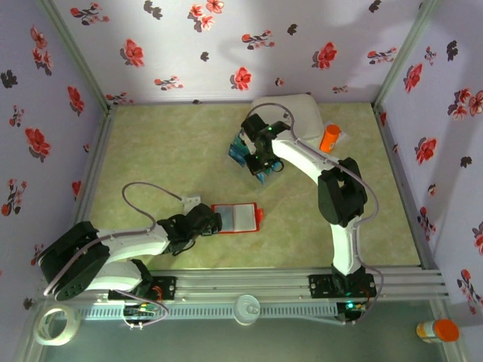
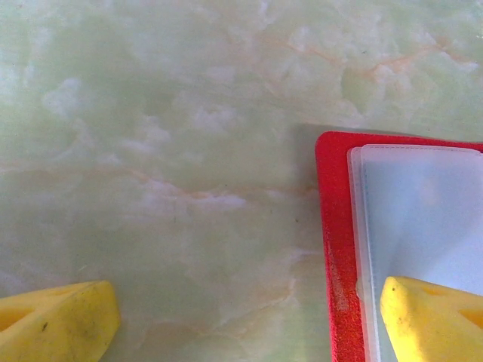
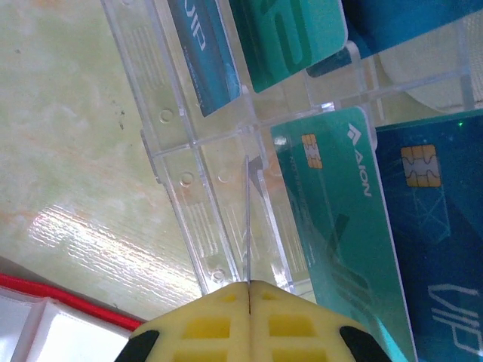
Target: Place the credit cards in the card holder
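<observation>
My left claw (image 2: 249, 302) hangs released, jaws wide, at the left edge of the holder (image 1: 236, 219). The holder lies open and flat near the middle of the counter's (image 1: 166, 151) near edge, clear pockets up. In the left wrist view 1 yellow finger (image 2: 430, 317) sits over the pale pocket and the other over bare counter, so the red edge lies between them. I read that as a stance for steadying the holder while a card comes in.

The cards (image 3: 332, 211) are not in the holder yet. They lie overlapping, teal and blue, in a clear rack (image 3: 189, 173) toward the far edge, about mid-counter. My right claw (image 3: 249, 290) is down over that rack, clenched. A thin pale line runs up from the seam between its fingers. It is a card on edge, not a wall of the rack, so I claim a grasp. Pinching a thin edge would be the sensible way to lift a glossy card that lies flat.

I judge the task at its 1st pick, with nothing loaded.
</observation>
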